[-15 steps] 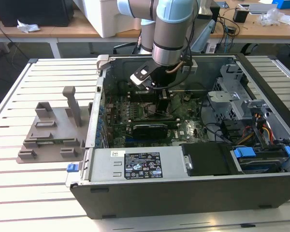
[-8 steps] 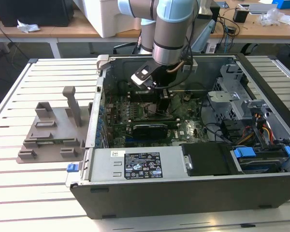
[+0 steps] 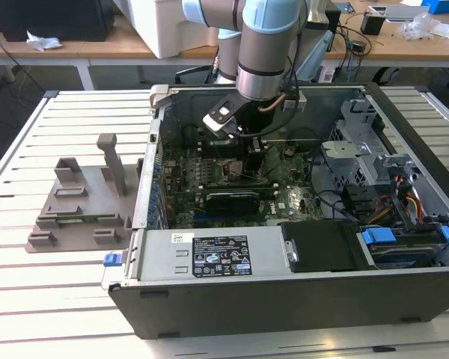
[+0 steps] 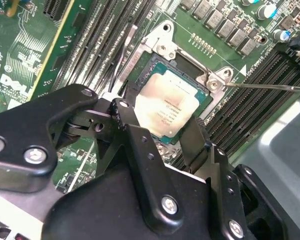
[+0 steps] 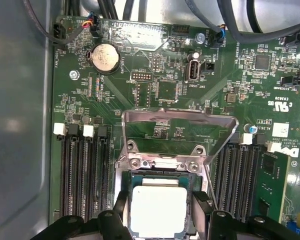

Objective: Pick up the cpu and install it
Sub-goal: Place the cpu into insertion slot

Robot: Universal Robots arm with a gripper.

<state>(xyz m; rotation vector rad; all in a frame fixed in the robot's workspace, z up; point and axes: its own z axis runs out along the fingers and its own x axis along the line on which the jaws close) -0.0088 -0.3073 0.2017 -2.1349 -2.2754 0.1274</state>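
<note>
This looks like a robotics lab or electronics workshop. A robot arm (image 3: 263, 52) reaches into an open computer case (image 3: 284, 295) lying on a slotted metal workbench (image 3: 52, 314), while wooden desks (image 3: 97, 47) behind it carry loose cables (image 3: 349, 36) and other equipment

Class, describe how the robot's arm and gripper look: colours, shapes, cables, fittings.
The arm is made of silver-grey round tubes with pale blue joint caps; a dark cable runs beside its wrist. The gripper is matt black, built from flat rounded bars hinged together, with silver screw heads at the pivots.
</note>
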